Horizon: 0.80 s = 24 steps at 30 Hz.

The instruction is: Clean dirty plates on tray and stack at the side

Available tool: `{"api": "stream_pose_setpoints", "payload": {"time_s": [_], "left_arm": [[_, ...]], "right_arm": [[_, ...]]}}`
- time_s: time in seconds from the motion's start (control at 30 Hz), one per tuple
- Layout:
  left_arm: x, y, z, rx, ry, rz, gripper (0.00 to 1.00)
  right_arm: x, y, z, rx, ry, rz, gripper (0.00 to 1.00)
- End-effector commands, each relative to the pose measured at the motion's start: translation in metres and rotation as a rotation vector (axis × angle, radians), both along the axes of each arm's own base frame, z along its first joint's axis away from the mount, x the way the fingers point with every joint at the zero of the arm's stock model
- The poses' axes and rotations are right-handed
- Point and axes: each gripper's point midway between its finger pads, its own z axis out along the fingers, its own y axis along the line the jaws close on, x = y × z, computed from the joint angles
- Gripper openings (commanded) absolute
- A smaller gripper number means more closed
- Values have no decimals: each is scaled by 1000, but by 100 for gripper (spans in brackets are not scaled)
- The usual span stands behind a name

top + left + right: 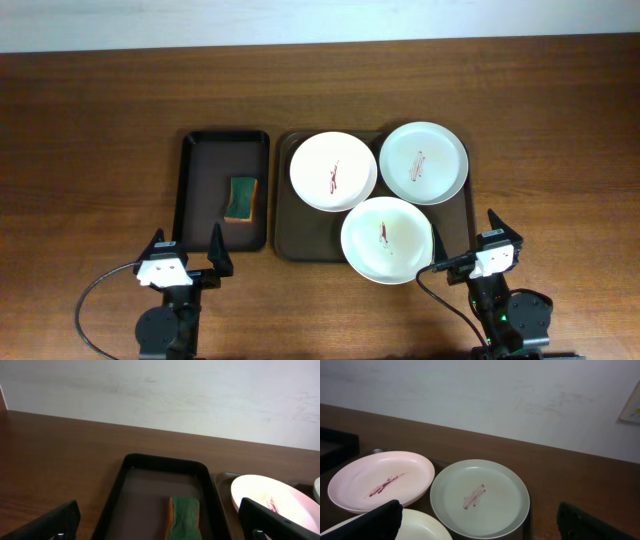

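The green sponge [241,197] lies lengthwise just ahead of the nearer left end effector [187,238], whose fingers stand apart.

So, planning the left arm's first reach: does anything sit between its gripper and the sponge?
Nothing visible does. The open left gripper faces the small tray; the sponge lies alone inside, past its low near rim.

No readable text, labels or numbers anywhere
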Motion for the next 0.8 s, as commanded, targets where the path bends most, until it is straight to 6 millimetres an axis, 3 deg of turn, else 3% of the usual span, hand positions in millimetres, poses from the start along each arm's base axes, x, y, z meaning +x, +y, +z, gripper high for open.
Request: {"api": "stream_pose_setpoints", "payload": {"time_s": [0.0,0.2,0.4,0.53,0.7,0.77], "left_arm": [[0,-4,-1,14,1,-26,99],[-3,-4,6,15,28,-26,99],[4,-4,25,20,174,-27,99],[26,-5,29,28,373,-29,99],[57,-8,34,36,695,-37,100],[66,-8,34,40,812,-37,99]], "right_arm": [[0,1,-2,1,3,10,99],[-3,1,6,110,37,0,99],[0,4,24,124,224,7,99],[18,6,31,122,501,-8,98],[38,7,15,104,935,-39,99],[42,11,8,114,1035,-23,99]]}}
